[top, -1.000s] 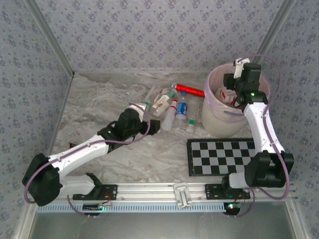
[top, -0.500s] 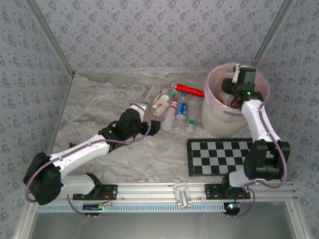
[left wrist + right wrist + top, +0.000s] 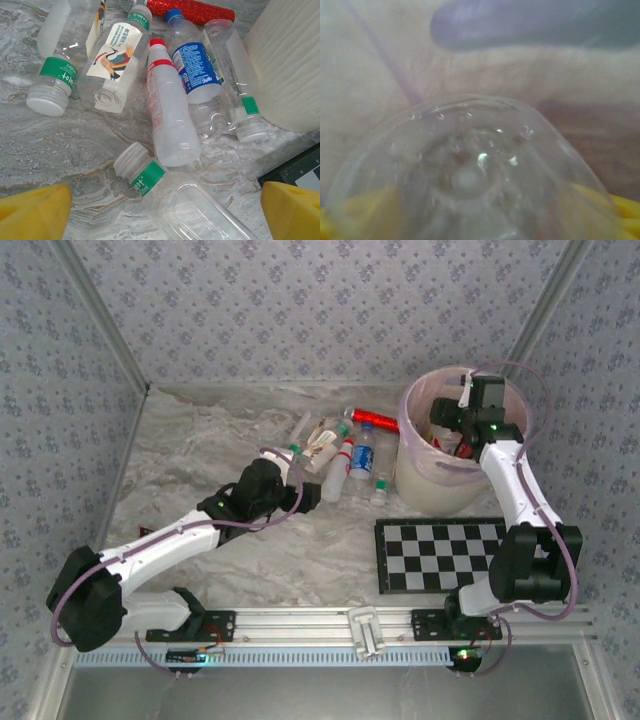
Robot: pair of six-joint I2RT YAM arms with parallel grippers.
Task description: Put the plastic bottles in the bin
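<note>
While the right gripper (image 3: 446, 422) hangs within the rim of the bin (image 3: 428, 490) at the upper right of the overhead view, the left gripper (image 3: 302, 480) hovers well above the marbled table (image 3: 200, 440) at centre, beside the heap of plastic bottles (image 3: 345, 455). That heap lies just left of the bin, with a shiny red tube (image 3: 378, 420) at its far edge and a checkerboard (image 3: 440, 552) below the bin. More bottles already lie inside the bin, so the work looks partly done.

From the left wrist, the yellow fingertips (image 3: 32, 212) sit in the two lower corners, spread wide with nothing between them. A clear green-banded bottle (image 3: 165, 190) lies on its side straight ahead, probably the next pick. Beyond it lie a red-capped whitish bottle (image 3: 167, 125) and a blue-capped bottle (image 3: 192, 67), side by side. A crane-label bottle (image 3: 117, 60) lies at upper left, and the bin's white wall rises at the right edge.

From the right wrist, the base of a clear bottle (image 3: 467, 175) crowds the lower frame, with a yellow finger (image 3: 625, 210) at the lower right and another blurred behind the plastic at lower left. Whether the jaws pinch this bottle or are letting it go, I cannot tell. Held over the bin like this, it would fall in on release.
</note>
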